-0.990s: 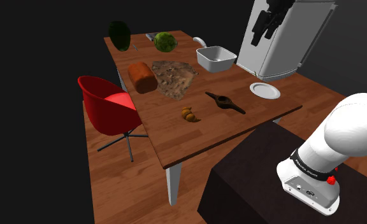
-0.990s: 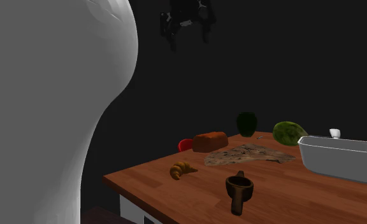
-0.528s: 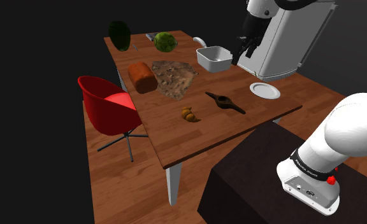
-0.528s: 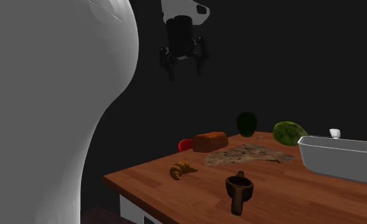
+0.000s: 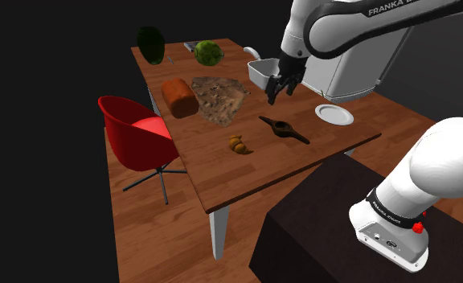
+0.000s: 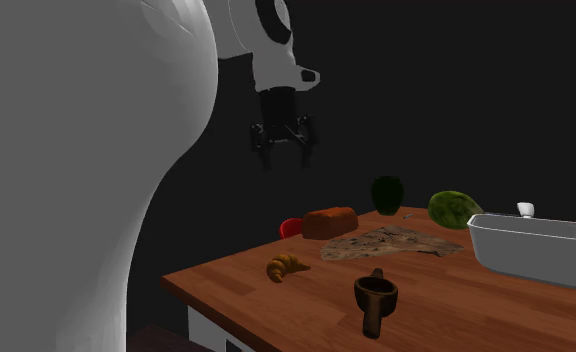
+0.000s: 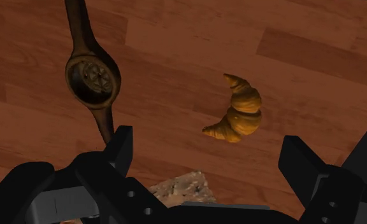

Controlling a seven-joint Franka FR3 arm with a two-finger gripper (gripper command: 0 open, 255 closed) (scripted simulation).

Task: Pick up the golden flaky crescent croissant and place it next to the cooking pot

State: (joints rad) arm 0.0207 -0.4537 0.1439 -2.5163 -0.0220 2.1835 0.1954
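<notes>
A golden crescent croissant (image 5: 239, 145) (image 6: 287, 266) lies on the wooden table (image 5: 222, 181), near its front half. My black gripper (image 5: 280, 94) (image 6: 285, 162) hangs open in the air above the table, over the far side of a dark wooden ladle (image 5: 284, 129) (image 6: 376, 298). In the wrist view the croissant (image 7: 237, 109) lies well below the gripper (image 7: 206, 143), between the lines of the two spread fingers, and nothing is held. A pale rectangular pot (image 5: 272, 74) (image 6: 536, 247) stands at the table's far side, just behind the gripper in the shoulder view.
On the table are a brown loaf (image 5: 178, 96), a flat speckled brown slab (image 5: 219, 98), a green round thing (image 5: 209, 53), a dark green one (image 5: 150, 42) and a white plate (image 5: 333, 114). A red chair (image 5: 133, 133) stands at the shoulder view's left. A white cabinet (image 5: 358, 56) rises behind.
The arm has come down from high above and swung toward the shoulder view's left, bringing the gripper lower over the table. The fingers stayed apart. Nothing on the table moved.
</notes>
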